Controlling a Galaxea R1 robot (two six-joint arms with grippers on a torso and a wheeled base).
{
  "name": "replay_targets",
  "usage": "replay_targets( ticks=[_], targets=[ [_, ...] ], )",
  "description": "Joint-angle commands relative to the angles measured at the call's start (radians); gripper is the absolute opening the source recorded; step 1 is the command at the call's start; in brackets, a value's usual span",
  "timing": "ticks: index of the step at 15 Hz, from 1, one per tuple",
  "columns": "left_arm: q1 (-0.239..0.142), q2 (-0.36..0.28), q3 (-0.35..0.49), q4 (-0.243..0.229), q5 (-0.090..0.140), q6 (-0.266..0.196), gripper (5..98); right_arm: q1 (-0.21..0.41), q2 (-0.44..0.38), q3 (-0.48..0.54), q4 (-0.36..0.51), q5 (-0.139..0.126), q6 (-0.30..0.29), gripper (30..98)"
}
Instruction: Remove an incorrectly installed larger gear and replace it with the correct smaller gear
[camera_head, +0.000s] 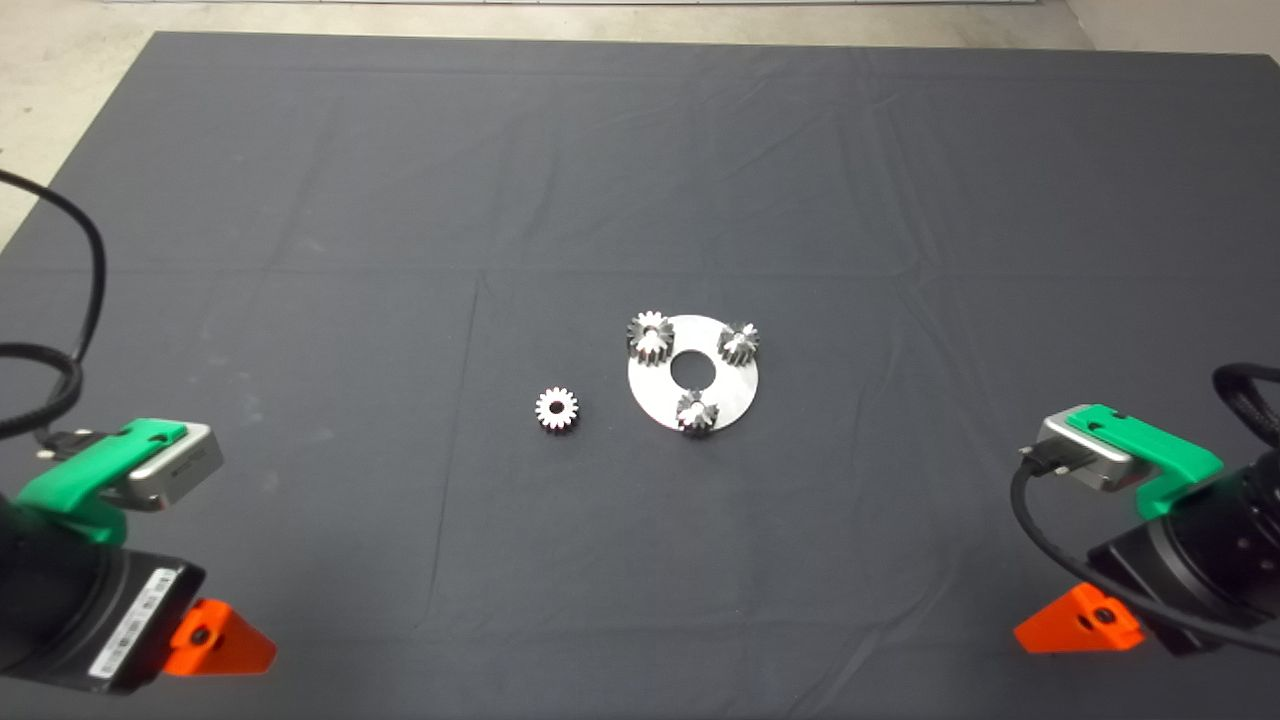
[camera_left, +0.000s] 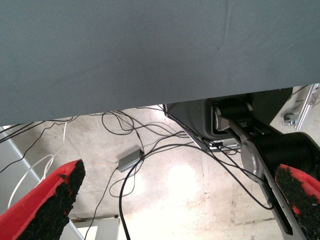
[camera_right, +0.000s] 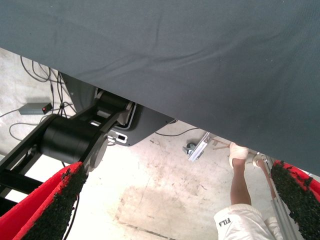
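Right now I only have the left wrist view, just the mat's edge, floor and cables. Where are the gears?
Observer: The head view shows a round silver plate in the middle of the mat. The larger gear sits at the plate's far-left edge, with two small gears also on it.
Operator: And the replacement?
Observer: The smaller gear lies flat on the mat, left of the plate and clear of it.
Operator: What about the other arm?
Observer: The right pincer waits at the mat's near right edge, fingers open, holding nothing.
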Motion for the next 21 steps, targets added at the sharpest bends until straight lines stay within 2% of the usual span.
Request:
replay_targets(
  ticks=[1, 3, 4, 5, 7, 8, 9, 11, 12, 14, 16, 18, 21],
  targets=[
    [-0.006, -0.013, 0.034, -0.015, 0.063, -0.011, 97.6, 0.018, 0.007, 0.004, 0.03, 0.0, -0.003, 97.6],
    [-0.006, -0.013, 0.048, -0.015, 0.063, -0.04, 97.6, 0.018, 0.018, 0.001, 0.025, -0.001, -0.007, 97.6],
    [-0.006, -0.013, 0.048, -0.015, 0.063, -0.041, 97.6, 0.018, 0.021, -0.018, 0.016, -0.003, -0.031, 97.6],
    [-0.006, -0.013, 0.046, -0.015, 0.064, -0.04, 97.6, 0.016, 0.038, -0.085, -0.001, -0.001, -0.09, 97.6],
    [-0.006, -0.018, 0.048, -0.015, 0.063, -0.035, 97.6, 0.016, 0.151, -0.241, -0.02, -0.003, -0.193, 97.6],
    [-0.006, -0.025, 0.046, -0.015, 0.063, -0.032, 97.6, 0.016, 0.218, -0.305, -0.068, -0.004, -0.226, 97.6],
    [-0.006, -0.035, 0.046, -0.016, 0.063, -0.032, 97.6, 0.016, 0.283, -0.356, -0.116, -0.006, -0.245, 97.6],
    [-0.006, -0.06, 0.048, -0.015, 0.063, -0.032, 97.6, 0.015, 0.375, -0.458, -0.153, -0.004, -0.277, 97.6],
    [-0.006, -0.074, 0.049, -0.015, 0.063, -0.029, 97.6, 0.012, 0.413, -0.52, -0.163, -0.003, -0.312, 97.6],
    [-0.006, -0.073, 0.054, -0.015, 0.056, -0.029, 97.6, 0.011, 0.508, -0.568, -0.169, 0.004, -0.381, 97.6],
    [-0.006, -0.065, 0.054, -0.015, 0.055, -0.029, 97.6, -0.001, 0.573, -0.633, -0.229, 0.002, -0.412, 97.6],
    [-0.006, -0.063, 0.056, -0.015, 0.043, -0.029, 97.6, -0.016, 0.588, -0.643, -0.307, 0.004, -0.442, 97.6],
    [-0.006, -0.063, 0.056, -0.015, 0.038, -0.024, 97.6, -0.056, 0.641, -0.727, -0.34, 0.005, -0.505, 97.6]
  ],
)
